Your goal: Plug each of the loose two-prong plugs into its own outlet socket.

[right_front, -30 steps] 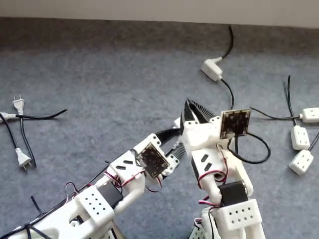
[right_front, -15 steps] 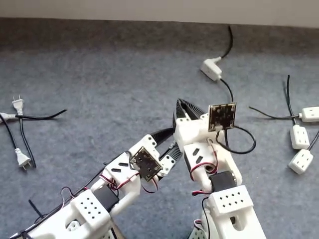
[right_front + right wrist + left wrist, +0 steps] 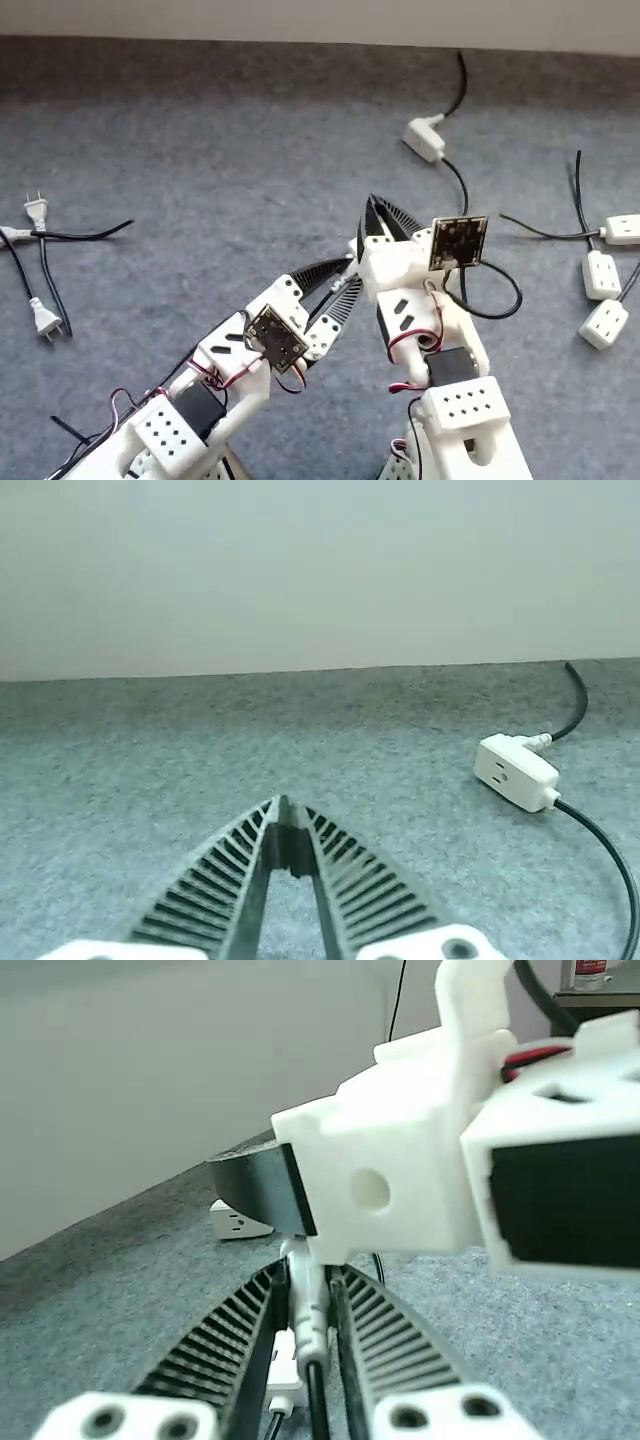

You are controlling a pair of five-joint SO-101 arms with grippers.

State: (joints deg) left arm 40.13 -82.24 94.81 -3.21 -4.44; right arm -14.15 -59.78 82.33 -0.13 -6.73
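While the left gripper (image 3: 308, 1275) pinches what looks like a white plug (image 3: 298, 1308), black cord (image 3: 317, 1400) trailing from it, the right gripper (image 3: 287, 842) sits close beside, tips pressed together, an outlet socket (image 3: 515, 772) well ahead.

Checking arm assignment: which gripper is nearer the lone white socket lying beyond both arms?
Right. The socket lies ahead of the right gripper; the left gripper sits farther back, beside the right arm.

The right arm (image 3: 380, 1190) hides the front of the white plug (image 3: 303, 1305)
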